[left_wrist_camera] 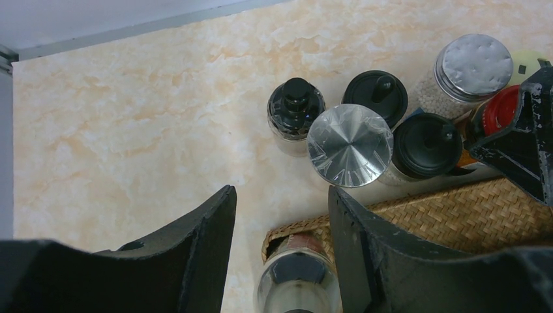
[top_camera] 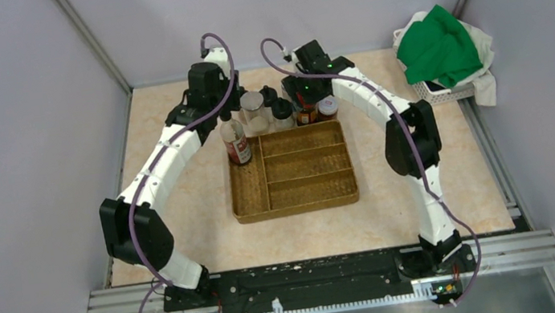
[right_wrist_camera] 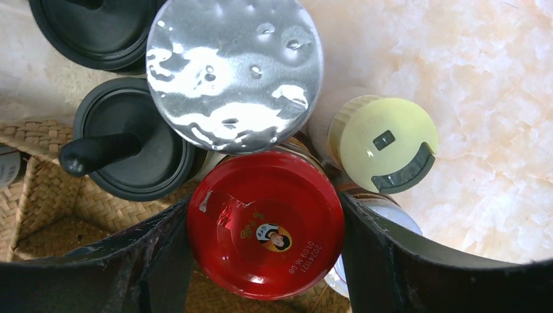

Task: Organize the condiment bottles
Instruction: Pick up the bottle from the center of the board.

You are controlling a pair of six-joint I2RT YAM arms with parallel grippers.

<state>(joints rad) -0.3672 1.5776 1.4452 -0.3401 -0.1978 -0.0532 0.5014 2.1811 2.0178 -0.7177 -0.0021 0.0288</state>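
Note:
A tall black-capped, red-labelled bottle (top_camera: 236, 140) stands in the far-left corner of the brown woven tray (top_camera: 295, 194). My left gripper (left_wrist_camera: 280, 195) hangs open over it; the bottle's glass shoulder (left_wrist_camera: 297, 280) sits between the fingers, nearer the right one. Behind the tray cluster several jars: a black pourer cap (left_wrist_camera: 295, 104), a smooth silver lid (left_wrist_camera: 350, 145), two black lids (left_wrist_camera: 375, 96), a dimpled silver lid (right_wrist_camera: 235, 72) and a yellow-green lid (right_wrist_camera: 381, 140). My right gripper (right_wrist_camera: 264, 202) is closing on the red-lidded jar (right_wrist_camera: 267, 228), a finger on each side of its lid, over the tray's far edge.
A white basket with a green cloth (top_camera: 443, 54) sits at the far right corner. Grey walls enclose the marble-patterned table (top_camera: 192, 208). A white-lidded jar (right_wrist_camera: 391, 215) is partly hidden under my right finger. The tray's three right compartments (top_camera: 308, 165) hold nothing.

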